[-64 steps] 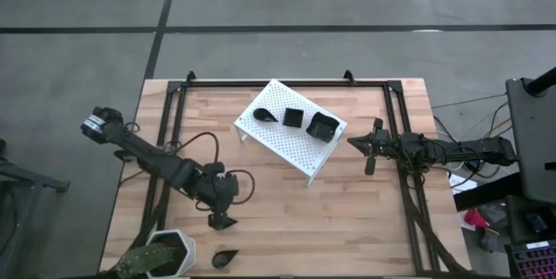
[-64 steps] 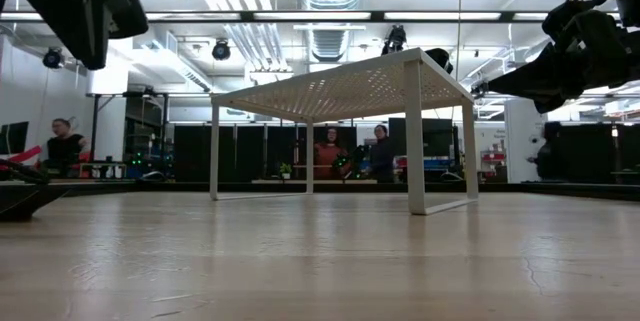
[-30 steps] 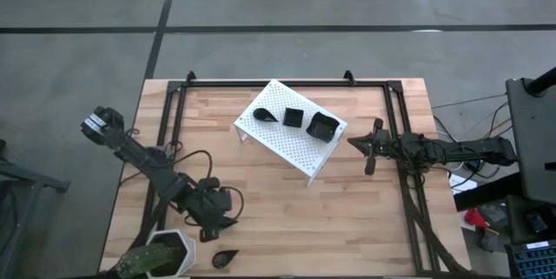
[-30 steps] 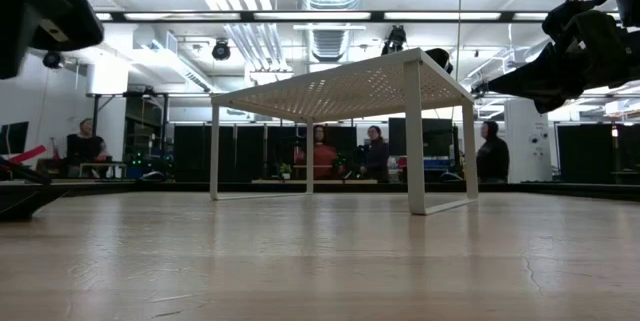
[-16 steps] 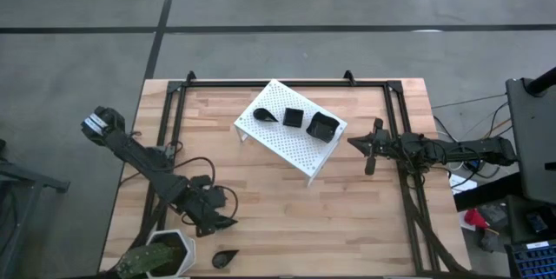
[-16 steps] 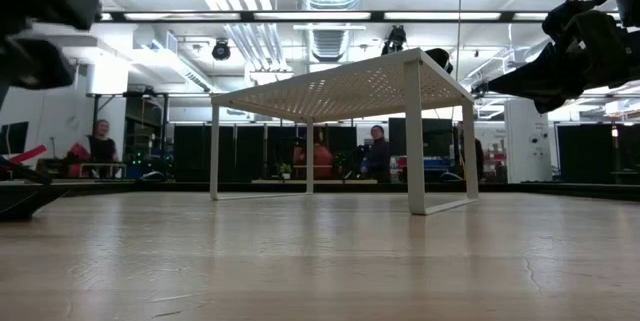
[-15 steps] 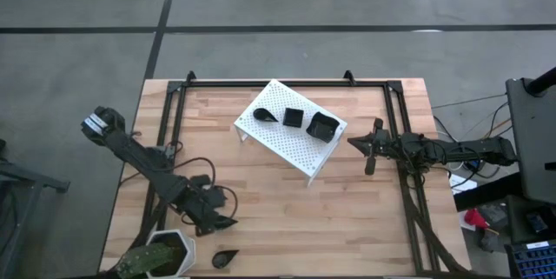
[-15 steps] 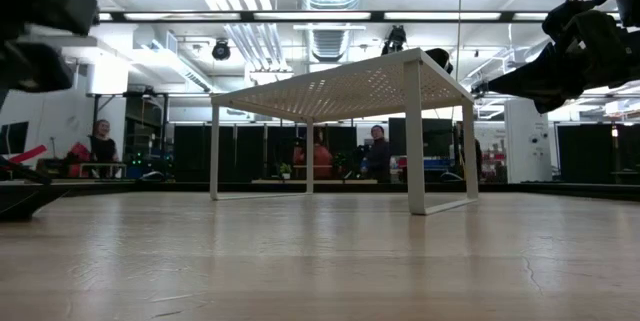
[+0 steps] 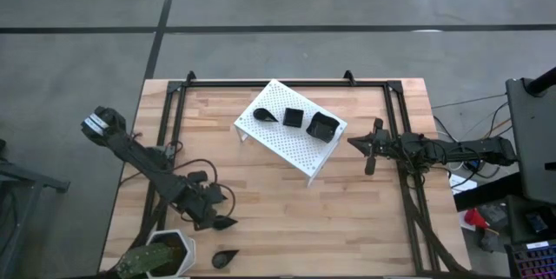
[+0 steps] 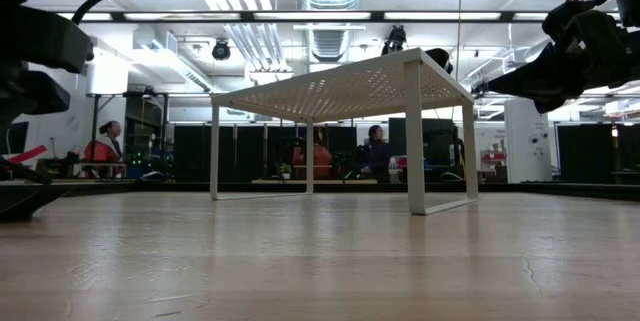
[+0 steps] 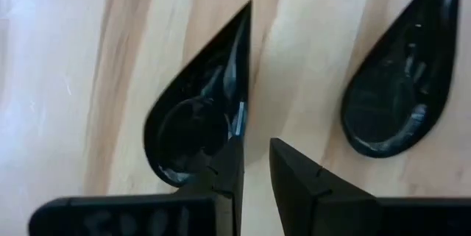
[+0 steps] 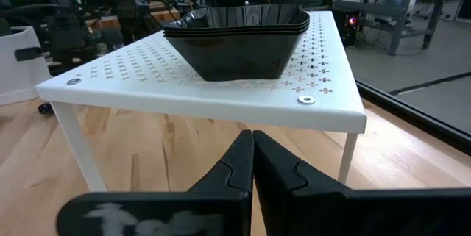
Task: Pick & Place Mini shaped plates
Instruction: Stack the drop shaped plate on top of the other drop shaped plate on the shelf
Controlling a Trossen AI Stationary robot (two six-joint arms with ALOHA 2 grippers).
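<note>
We see left end effector slightly spread over teardrop plate rim near desk front edge; right end effector pressed together beside rack.

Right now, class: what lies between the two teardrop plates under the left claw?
Only bare wooden table: the left wrist view shows the left plate and the right plate lying apart, nothing between them.

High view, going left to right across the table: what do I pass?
white pot with a plant → left gripper → teardrop plate lying on the wood → white rack bearing a teardrop plate, a square plate and stacked wavy plates → right gripper.
</note>
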